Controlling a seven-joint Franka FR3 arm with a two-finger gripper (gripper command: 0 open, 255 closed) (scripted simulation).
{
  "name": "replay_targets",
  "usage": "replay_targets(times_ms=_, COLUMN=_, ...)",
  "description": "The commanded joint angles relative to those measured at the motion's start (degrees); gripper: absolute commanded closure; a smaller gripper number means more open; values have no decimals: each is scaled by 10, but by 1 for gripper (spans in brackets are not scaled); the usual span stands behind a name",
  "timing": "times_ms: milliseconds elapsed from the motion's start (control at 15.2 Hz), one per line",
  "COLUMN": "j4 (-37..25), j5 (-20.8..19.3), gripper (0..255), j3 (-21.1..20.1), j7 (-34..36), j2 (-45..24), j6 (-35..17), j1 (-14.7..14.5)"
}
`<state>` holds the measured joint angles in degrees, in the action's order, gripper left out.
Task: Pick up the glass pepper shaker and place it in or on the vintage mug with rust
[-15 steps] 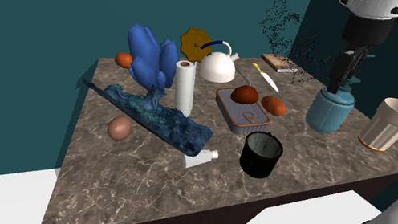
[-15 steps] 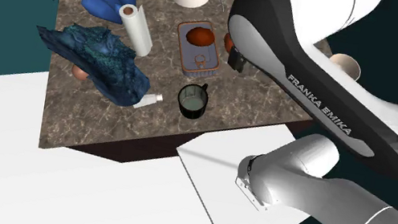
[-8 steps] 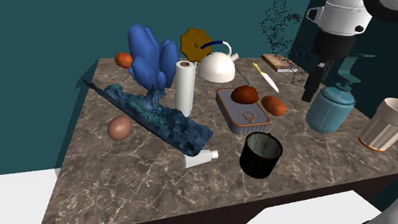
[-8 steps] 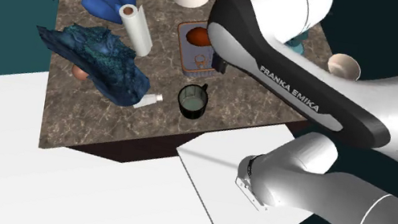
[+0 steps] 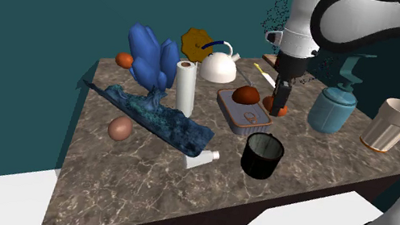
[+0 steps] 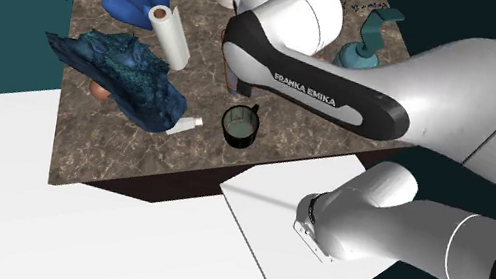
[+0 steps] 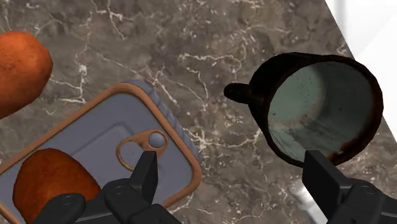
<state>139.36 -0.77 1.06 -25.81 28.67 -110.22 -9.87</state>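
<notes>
The jaws stand wide apart and hold nothing; in the wrist view one black finger (image 7: 147, 173) hangs over the pull-tab of a flat grey tin (image 7: 95, 137), the other by the rim of the mug (image 7: 318, 105). In the shoulder view the jaws point down above the tin's far right corner.

The pepper shaker (image 5: 203, 158), drawn pale grey-white, lies on its side on the marbled brown tabletop (image 5: 137, 192), well apart from the jaws. One end sits just beside the near end of a long blue-green sculpture (image 5: 153, 114). The mug, dark with a rust-brown rim and a pale green inside, stands upright near the shaker, on the shoulder view's right of it, handle turned toward the tin.

The tin, edged in orange, lies just beyond the mug and carries a brown lump (image 7: 51, 181) on its lid; a second brown lump (image 7: 19, 70) rests on the tabletop beside it. Farther toward the shoulder view's left stand a white paper roll (image 5: 185, 87) and a tall blue figure (image 5: 151, 58), with a brown egg (image 5: 120, 128) near the sculpture. A white kettle (image 5: 218, 69) sits at the far edge. At the shoulder view's right stand a teal bottle (image 5: 331, 108) and a beige cup (image 5: 391, 125).
</notes>
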Motion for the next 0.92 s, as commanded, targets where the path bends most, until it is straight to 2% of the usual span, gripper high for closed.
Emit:
replay_targets(times_ms=0, j4=-6, j5=15, gripper=0, j3=-2, j7=-28, j2=-34, j6=-31, j1=-20)
replay_targets(times_ms=396, j4=-21, j5=60, gripper=0, j3=-5, j7=-126, j2=-123, j6=-111, j1=-71)
replay_targets(times_ms=858, j4=-52, j5=121, gripper=0, j3=-23, j7=-248, j2=-221, j6=-182, j1=-124)
